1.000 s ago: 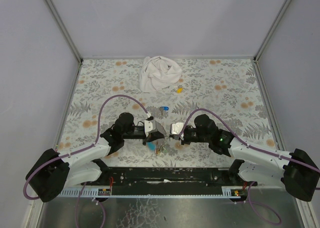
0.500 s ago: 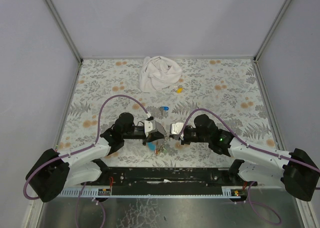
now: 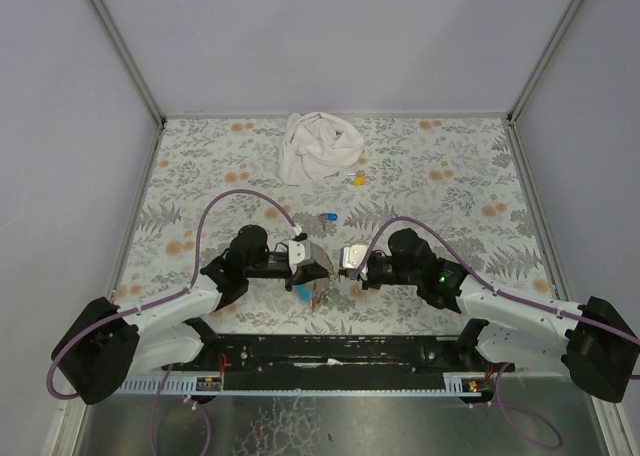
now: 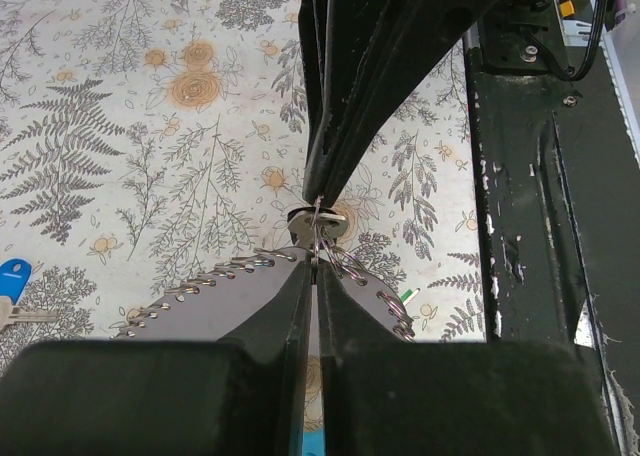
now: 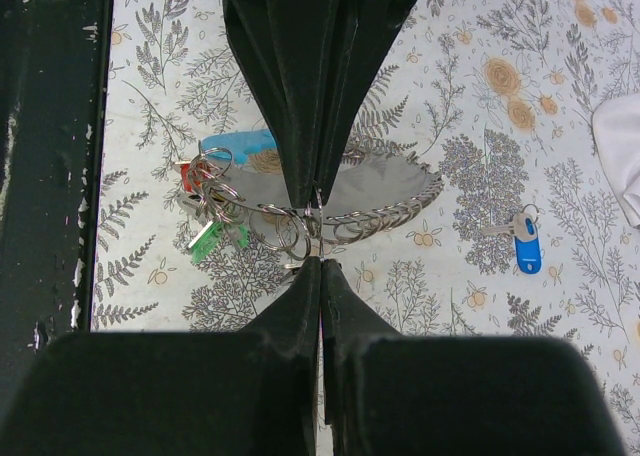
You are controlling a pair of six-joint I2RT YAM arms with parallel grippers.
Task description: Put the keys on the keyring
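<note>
My two grippers meet tip to tip low over the table's near middle. The left gripper (image 3: 328, 269) (image 4: 315, 263) is shut on the keyring (image 5: 318, 224), a thin metal ring seen edge-on at the grey strap (image 5: 375, 188) with its blue inner side (image 5: 236, 142). The right gripper (image 3: 343, 265) (image 5: 320, 262) is shut on the same ring from the opposite side. Green-capped keys (image 5: 207, 240) hang among small rings beside the strap. A blue-capped key (image 3: 327, 217) (image 5: 527, 248) lies loose on the table beyond the grippers.
A crumpled white cloth (image 3: 318, 146) lies at the back middle, with a small yellow piece (image 3: 358, 179) in front of it. The black base rail (image 3: 340, 348) runs along the near edge. Grey walls enclose the floral tabletop (image 3: 450, 191).
</note>
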